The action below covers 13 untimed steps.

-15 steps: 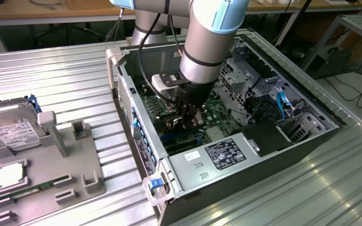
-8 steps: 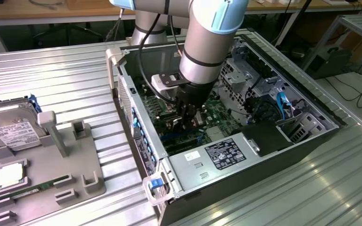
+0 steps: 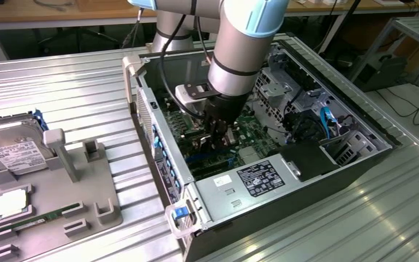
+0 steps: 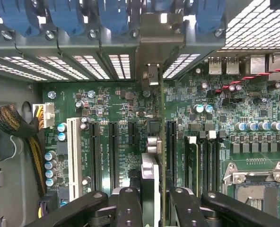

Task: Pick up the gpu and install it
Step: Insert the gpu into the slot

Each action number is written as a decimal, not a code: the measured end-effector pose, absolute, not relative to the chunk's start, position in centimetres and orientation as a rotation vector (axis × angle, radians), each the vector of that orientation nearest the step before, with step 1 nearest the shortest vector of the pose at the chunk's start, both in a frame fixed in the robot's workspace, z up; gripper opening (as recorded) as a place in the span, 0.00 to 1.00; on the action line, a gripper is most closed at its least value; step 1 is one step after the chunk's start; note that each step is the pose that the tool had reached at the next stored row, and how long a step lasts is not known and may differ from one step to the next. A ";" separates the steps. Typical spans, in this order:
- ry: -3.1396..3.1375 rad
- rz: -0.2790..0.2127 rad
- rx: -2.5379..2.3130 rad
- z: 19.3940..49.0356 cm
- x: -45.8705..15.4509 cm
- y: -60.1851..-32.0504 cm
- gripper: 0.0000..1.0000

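Note:
The gpu (image 4: 155, 142) is seen edge-on in the wrist view, a thin card standing upright over the green motherboard (image 4: 111, 109). Its silvery end bracket (image 4: 154, 42) sits against the row of rear slot covers. My gripper (image 4: 154, 205) is shut on the card, one black finger (image 4: 129, 208) on each side of it. In the exterior view the gripper (image 3: 220, 136) reaches down deep inside the open computer case (image 3: 159, 136), just above the board, and the card is mostly hidden by the fingers.
Black expansion slots (image 4: 112, 156) and a white slot (image 4: 74, 158) lie beside the card, with the CPU socket (image 4: 256, 189) and a cable bundle (image 4: 17, 125) nearby. Outside the case, a grey fixture (image 3: 57, 202) holds a hard drive (image 3: 17, 153) and a green memory stick (image 3: 39, 218).

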State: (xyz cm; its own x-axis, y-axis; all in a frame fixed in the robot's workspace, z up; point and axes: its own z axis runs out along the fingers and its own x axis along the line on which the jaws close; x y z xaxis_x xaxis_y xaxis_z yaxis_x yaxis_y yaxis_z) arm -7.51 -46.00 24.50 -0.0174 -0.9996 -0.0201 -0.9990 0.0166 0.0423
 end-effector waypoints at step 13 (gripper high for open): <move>-2.227 -0.072 2.194 23.9 -7.7 -46.0 0.28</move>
State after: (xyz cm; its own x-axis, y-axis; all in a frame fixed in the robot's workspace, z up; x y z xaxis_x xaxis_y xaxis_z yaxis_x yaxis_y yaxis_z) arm -7.66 -45.95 23.91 -0.0152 -0.9996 -0.0220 -0.9990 0.0142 0.0429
